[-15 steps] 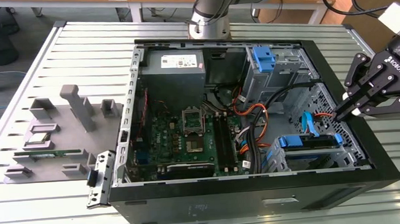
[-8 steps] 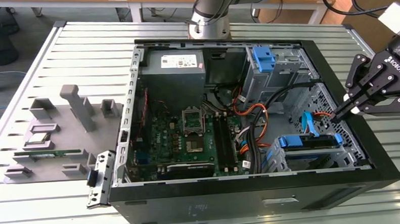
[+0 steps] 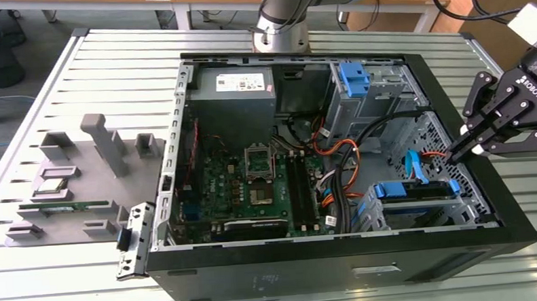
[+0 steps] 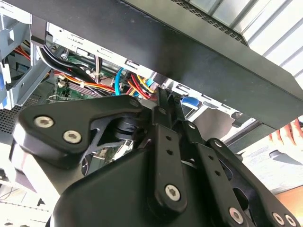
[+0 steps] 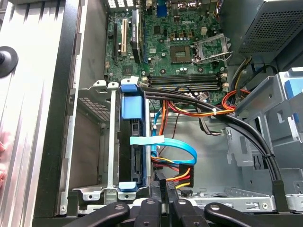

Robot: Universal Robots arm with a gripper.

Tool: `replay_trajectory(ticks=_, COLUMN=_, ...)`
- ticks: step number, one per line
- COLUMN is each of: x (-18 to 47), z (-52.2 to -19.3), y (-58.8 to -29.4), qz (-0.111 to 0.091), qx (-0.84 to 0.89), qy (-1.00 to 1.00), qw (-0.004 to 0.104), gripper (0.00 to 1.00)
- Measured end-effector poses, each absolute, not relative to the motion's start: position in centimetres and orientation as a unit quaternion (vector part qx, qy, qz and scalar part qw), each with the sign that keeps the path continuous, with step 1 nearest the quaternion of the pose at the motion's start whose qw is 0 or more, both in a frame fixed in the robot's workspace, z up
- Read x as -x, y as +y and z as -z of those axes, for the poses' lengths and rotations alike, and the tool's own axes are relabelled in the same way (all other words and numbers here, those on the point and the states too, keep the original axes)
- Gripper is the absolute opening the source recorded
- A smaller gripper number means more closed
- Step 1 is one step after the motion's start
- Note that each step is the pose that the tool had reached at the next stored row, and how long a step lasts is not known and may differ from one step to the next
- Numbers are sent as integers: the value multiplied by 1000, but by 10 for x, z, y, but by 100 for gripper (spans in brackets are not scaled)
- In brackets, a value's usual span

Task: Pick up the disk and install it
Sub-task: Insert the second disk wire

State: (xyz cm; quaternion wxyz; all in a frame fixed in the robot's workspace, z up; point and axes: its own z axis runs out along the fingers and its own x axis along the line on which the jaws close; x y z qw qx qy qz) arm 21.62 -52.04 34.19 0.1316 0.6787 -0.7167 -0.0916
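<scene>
The disk [image 3: 419, 190] sits edge-up in the metal drive cage [image 3: 373, 210] at the case's front corner, on the exterior view's right. Its blue rails show and its label is hidden. In the first wrist view the disk [image 5: 137, 151] stands in the cage slot between two blue rail ends, with a light blue ribbon cable [image 5: 165, 142] beside it. My gripper [image 3: 456, 156] hangs over the case's wall on the exterior view's right, close to the cage. It is shut with nothing between its fingers, and the gripper [image 5: 165, 188] points down beside the cage. The gripper [image 4: 164, 101] also shows in the second wrist view.
The open black computer case [image 3: 346, 269] holds a motherboard [image 3: 251, 182], a grey power-supply box [image 3: 236, 84], black and orange cables [image 3: 342, 161] and another blue bracket [image 3: 354, 75]. A grey fixture tray [image 3: 80, 193] lies on the exterior view's left. A person's hand [image 4: 289, 135] is beside the case.
</scene>
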Motion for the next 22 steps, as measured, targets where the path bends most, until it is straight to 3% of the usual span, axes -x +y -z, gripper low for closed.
replay_trajectory(ticks=1, x=-216, z=-342, y=-520, qz=92, qx=-679, qy=-717, qw=132, gripper=16)
replay_trajectory(ticks=2, x=-216, z=-342, y=-520, qz=92, qx=-679, qy=-717, qw=132, gripper=23)
replay_trajectory(ticks=8, x=-216, z=-340, y=-520, qz=78, qx=-675, qy=-720, qw=144, gripper=23)
replay_trajectory(ticks=12, x=-216, z=-340, y=-520, qz=77, qx=-674, qy=-720, qw=145, gripper=23)
replay_trajectory(ticks=17, x=-216, z=-340, y=-520, qz=94, qx=-672, qy=-716, qw=163, gripper=23)
replay_trajectory(ticks=22, x=-216, z=-340, y=-520, qz=95, qx=-672, qy=-716, qw=164, gripper=23)
